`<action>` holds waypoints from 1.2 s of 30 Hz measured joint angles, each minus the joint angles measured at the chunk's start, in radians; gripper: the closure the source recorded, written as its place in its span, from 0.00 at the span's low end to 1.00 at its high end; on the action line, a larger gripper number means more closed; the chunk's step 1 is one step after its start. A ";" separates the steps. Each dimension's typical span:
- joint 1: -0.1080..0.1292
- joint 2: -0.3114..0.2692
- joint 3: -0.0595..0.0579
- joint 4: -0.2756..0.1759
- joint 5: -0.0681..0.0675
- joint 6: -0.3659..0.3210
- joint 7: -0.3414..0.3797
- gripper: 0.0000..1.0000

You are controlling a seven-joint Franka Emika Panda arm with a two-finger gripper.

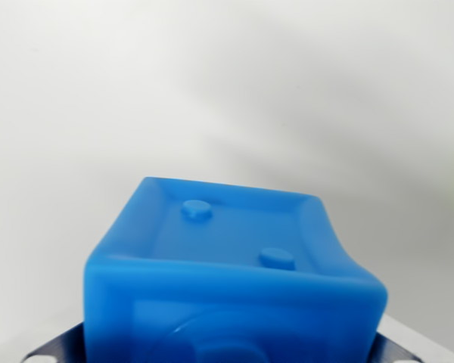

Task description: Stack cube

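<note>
A blue cube (234, 280) fills the lower middle of the wrist view, very close to the camera. It looks like soft, glossy, slightly translucent plastic or rubber, with rounded edges and corners. Its upper face is sunken, with a raised rim and two small round studs. The near face shows faint moulded outlines. Below the cube, on both sides, pale metal parts of the gripper (234, 354) peek out; whether it grips the cube cannot be told. Beyond the cube lies a smooth, blurred white-grey surface (227, 83).
</note>
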State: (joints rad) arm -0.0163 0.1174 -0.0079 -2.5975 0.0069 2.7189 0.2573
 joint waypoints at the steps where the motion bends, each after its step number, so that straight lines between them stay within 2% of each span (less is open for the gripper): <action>1: 0.000 -0.010 0.000 0.000 0.000 -0.010 0.000 1.00; 4: -0.001 -0.026 -0.002 0.002 0.000 -0.024 -0.002 1.00; 13: -0.016 -0.018 -0.015 0.031 0.000 -0.050 -0.034 1.00; 36: -0.061 -0.006 -0.038 0.118 0.001 -0.125 -0.115 1.00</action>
State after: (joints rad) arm -0.0773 0.1115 -0.0463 -2.4791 0.0075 2.5935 0.1423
